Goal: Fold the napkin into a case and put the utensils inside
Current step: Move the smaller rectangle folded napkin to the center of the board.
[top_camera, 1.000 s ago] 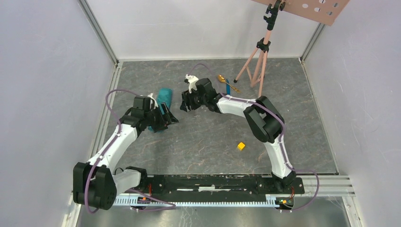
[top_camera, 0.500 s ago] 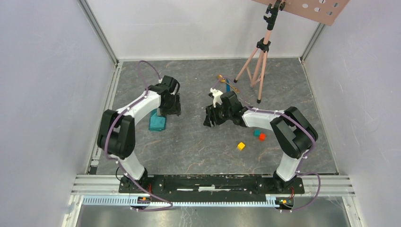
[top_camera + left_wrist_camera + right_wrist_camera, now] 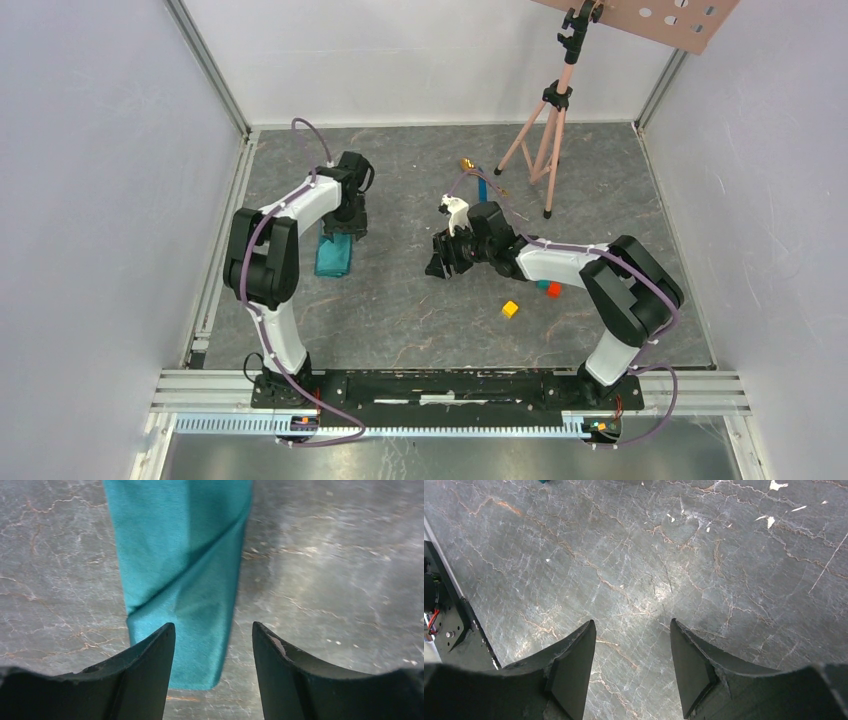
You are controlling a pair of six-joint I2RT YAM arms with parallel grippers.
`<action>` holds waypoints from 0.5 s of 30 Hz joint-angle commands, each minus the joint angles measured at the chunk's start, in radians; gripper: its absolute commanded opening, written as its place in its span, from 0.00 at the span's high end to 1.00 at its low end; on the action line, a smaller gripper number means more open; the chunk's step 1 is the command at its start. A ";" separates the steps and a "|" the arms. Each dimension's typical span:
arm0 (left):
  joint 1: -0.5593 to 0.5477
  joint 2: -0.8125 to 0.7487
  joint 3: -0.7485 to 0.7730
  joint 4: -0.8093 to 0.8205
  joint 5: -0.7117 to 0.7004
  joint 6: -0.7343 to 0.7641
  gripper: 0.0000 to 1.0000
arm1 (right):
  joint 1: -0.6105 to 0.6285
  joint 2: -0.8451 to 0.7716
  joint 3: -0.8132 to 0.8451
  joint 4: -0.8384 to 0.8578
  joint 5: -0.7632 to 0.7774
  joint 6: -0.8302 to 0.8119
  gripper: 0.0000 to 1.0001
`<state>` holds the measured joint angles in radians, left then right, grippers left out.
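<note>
The napkin [image 3: 333, 258] lies on the floor folded into a narrow teal case [image 3: 185, 570]. My left gripper [image 3: 341, 229] hovers over its far end, jaws open [image 3: 213, 630], and the cloth's end shows between and under the fingers, not pinched. My right gripper [image 3: 441, 264] stands open over bare floor [image 3: 631, 625], well right of the napkin, holding nothing. The utensils lie at the back: a gold spoon [image 3: 467, 163] and a blue knife [image 3: 482, 184], partly hidden by the right arm's cable.
A yellow cube [image 3: 510, 309], a red cube [image 3: 554, 290] and a teal cube [image 3: 541, 283] sit near the right arm. A pink tripod [image 3: 545, 130] stands at the back right. The black base rail [image 3: 440, 388] runs along the near edge.
The left arm swung from the near side of the napkin to its far side, and the napkin now lies flat. Its jaws narrowed slightly. The right gripper drew back toward the near right.
</note>
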<state>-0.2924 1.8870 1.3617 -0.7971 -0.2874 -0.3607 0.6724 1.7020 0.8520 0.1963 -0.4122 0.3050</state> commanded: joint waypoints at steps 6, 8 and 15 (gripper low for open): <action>0.095 0.023 -0.024 0.030 0.039 0.095 0.36 | 0.003 -0.047 -0.013 0.076 -0.031 0.012 0.38; 0.121 0.019 -0.042 0.032 0.043 0.111 0.36 | 0.004 -0.042 -0.014 0.081 -0.034 0.015 0.38; 0.162 -0.008 -0.070 0.010 -0.050 0.180 0.36 | 0.011 -0.030 -0.018 0.099 -0.047 0.027 0.38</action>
<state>-0.1482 1.9045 1.3067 -0.7769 -0.2665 -0.2752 0.6746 1.6970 0.8402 0.2417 -0.4400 0.3218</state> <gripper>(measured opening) 0.643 0.621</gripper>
